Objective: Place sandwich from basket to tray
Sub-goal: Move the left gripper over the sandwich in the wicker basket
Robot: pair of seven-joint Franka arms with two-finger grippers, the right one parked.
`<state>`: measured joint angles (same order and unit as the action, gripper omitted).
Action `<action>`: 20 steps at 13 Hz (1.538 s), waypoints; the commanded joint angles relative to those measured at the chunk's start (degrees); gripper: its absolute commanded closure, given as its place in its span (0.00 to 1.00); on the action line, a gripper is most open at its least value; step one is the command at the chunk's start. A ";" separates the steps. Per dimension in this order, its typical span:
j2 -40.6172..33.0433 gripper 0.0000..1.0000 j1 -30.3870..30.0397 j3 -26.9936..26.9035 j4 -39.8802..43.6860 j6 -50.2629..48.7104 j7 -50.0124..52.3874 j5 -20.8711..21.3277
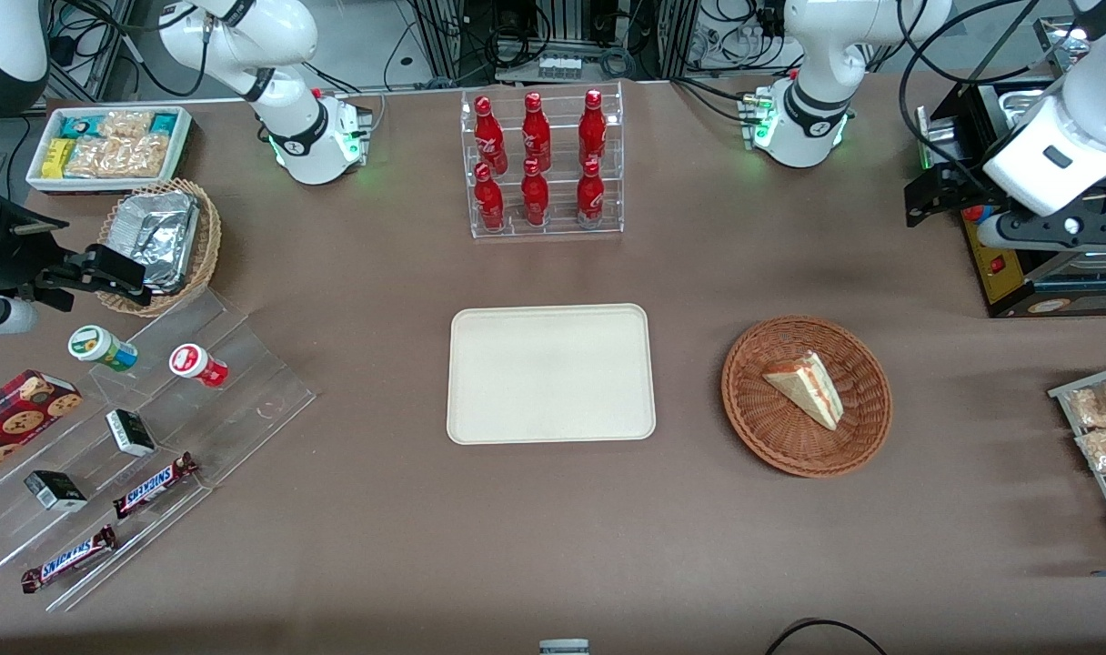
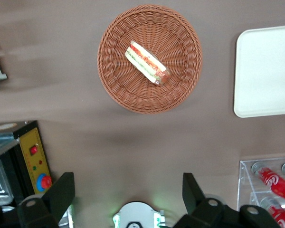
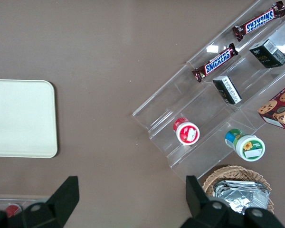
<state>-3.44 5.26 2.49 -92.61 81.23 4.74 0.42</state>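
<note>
The sandwich (image 1: 806, 389) (image 2: 147, 62), a pale wedge with red, orange and green filling along its edge, lies in the round reddish-brown wicker basket (image 1: 753, 428) (image 2: 114, 85). The cream-white tray (image 1: 551, 373) (image 2: 266, 71) (image 3: 19, 118) sits bare beside the basket, toward the parked arm's end. My left gripper (image 1: 921, 202) (image 2: 127, 194) hangs high above the table, farther from the front camera than the basket and toward the working arm's end. Its black fingers (image 2: 61, 190) stand wide apart, open, with nothing between them.
A clear rack of red bottles (image 1: 541, 164) stands farther back than the tray. A black and yellow appliance (image 1: 1017, 264) sits under the gripper. A wire rack of snack bags (image 1: 1099, 437) is at the working arm's end. Acrylic steps with snacks (image 1: 135, 437) lie at the parked arm's end.
</note>
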 commanded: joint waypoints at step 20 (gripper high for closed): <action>12.84 0.00 0.54 0.06 -21.01 33.98 52.47 -1.65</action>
<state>10.62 5.30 2.49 -109.93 111.90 55.43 -1.52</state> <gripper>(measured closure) 0.000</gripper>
